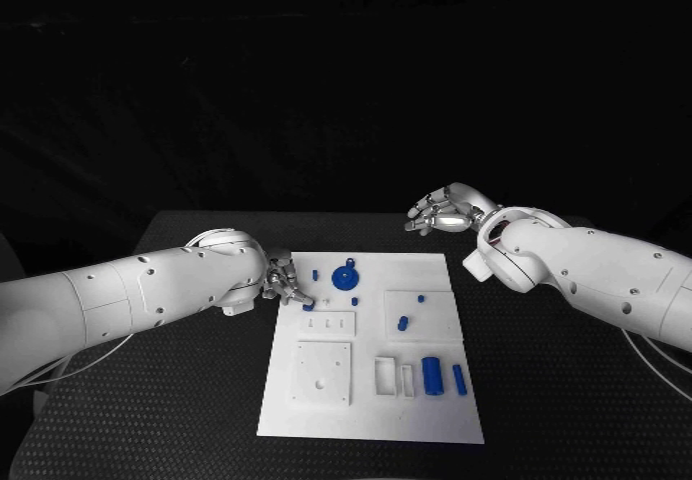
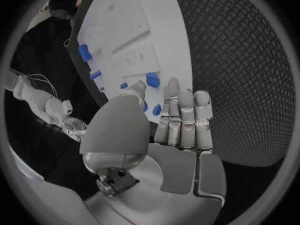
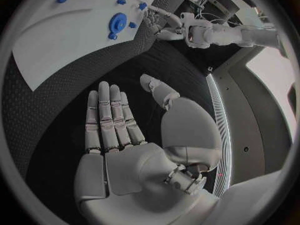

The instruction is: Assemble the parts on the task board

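Matt white task board (image 1: 433, 400) on a rough, textured black table (image 1: 577, 400); glossy blue parts (image 1: 433, 374).

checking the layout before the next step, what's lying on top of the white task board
On the white rectangular task board lie small blue plastic parts: a round gear-like piece, two cylinders and several small pegs. The left robot hand covers the far-left corner, so anything beneath it is hidden.

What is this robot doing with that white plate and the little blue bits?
It is putting small blue parts together on the white task board in the middle of the black table. The left hand is at the board's far left corner, its fingers next to a small blue piece there; whether it touches or grips it is hard to tell. The right hand is open, above the table beyond the board, holding nothing. Several blue pieces lie scattered across the board.
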Action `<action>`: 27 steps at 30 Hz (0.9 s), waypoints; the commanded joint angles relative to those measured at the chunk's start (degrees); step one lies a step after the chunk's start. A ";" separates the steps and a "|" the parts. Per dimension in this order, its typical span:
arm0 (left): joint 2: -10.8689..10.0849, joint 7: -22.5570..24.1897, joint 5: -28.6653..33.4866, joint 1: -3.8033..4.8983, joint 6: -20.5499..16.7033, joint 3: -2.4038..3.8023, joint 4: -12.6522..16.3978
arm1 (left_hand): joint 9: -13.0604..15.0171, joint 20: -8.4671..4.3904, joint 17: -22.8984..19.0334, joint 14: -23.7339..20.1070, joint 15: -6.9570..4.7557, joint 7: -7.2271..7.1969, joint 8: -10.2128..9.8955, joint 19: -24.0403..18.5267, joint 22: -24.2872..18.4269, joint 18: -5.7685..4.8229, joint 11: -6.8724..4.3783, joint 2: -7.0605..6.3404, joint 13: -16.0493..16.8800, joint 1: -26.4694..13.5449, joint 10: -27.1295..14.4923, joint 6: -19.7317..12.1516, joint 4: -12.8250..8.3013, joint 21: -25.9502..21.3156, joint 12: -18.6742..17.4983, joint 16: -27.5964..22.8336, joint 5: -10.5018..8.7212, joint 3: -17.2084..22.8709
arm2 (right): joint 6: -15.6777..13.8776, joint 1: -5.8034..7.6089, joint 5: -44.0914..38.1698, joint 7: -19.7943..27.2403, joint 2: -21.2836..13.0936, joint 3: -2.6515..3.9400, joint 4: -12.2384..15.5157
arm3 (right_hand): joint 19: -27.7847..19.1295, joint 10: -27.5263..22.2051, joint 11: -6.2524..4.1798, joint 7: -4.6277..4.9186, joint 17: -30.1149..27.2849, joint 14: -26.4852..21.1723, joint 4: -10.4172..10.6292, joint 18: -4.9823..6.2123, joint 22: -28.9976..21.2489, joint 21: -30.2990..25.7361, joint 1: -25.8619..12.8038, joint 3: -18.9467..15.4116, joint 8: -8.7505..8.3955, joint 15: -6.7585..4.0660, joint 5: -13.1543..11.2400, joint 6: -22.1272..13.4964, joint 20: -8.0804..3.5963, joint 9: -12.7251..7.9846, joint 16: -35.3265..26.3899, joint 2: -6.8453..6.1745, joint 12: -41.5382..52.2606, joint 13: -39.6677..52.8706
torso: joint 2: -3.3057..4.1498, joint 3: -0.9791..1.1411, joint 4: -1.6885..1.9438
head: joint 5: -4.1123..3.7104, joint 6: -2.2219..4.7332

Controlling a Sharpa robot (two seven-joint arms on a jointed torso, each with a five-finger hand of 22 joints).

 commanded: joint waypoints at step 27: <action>4.23 -2.62 -5.06 -0.01 5.09 -0.36 -2.57 | -1.19 -4.61 0.51 0.56 -0.40 -0.83 3.83 0.07 0.98 0.45 -0.94 1.89 0.59 -3.06 1.48 1.44 0.22 -0.15 1.35 0.85 -0.97 -1.67 | 0.43 -0.08 -0.45 0.22 0.27 0.01 -0.06 | -0.08 -0.17 0.28 0.08 0.09 -0.30 -0.14 0.45 0.12 -0.27 -0.17 -0.32 0.10 0.15 0.27 0.00 0.47 -0.13 -0.25 0.15 0.21 -0.19 | 0.07 -0.03 -0.01 | -0.01 -0.26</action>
